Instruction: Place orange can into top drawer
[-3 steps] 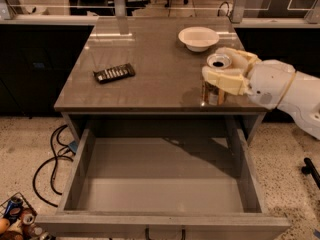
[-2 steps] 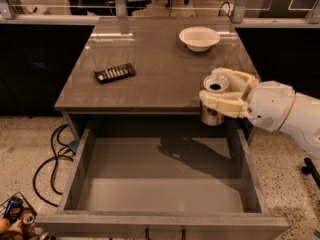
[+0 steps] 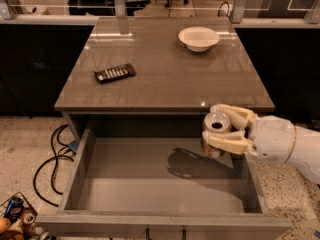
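One gripper [image 3: 220, 129], one orange can [image 3: 216, 123], held over the open top drawer [image 3: 150, 184].
We see the gripper at the right, its two pale fingers [image 3: 227, 143] clamped on the can, which stands upright with its opened mouth up. We locate the can in the air above the drawer's right rear part, just in front of the table [image 3: 165, 84] edge; its shadow falls on the grey bottom. We note a white bowl [image 3: 199, 38] and a dark flat object [image 3: 114, 73] on the tabletop.
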{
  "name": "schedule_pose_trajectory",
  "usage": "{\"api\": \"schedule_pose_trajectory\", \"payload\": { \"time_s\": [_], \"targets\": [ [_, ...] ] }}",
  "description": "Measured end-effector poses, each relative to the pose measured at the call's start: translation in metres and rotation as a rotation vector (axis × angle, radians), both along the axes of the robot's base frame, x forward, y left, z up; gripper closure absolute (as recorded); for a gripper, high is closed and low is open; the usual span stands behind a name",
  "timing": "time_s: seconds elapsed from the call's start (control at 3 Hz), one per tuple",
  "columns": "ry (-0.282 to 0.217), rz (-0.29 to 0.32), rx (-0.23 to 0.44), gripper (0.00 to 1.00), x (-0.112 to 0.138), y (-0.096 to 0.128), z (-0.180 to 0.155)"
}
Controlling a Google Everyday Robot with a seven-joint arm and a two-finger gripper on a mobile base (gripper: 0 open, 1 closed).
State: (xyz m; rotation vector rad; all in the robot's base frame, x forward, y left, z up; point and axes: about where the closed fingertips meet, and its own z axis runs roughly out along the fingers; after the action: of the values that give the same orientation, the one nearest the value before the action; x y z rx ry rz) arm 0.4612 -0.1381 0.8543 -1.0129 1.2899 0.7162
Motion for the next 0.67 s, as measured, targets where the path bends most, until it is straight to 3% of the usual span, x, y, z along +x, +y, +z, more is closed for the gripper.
{"api": "schedule_pose_trajectory", "payload": {
  "time_s": [0.33, 0.67],
  "targets": [
    [0.025, 0.044, 0.026, 1.0, -0.0075, -0.0067, -0.0365],
    [0.025, 0.044, 0.026, 1.0, -0.0075, -0.0067, -0.0365]
  ]
}}
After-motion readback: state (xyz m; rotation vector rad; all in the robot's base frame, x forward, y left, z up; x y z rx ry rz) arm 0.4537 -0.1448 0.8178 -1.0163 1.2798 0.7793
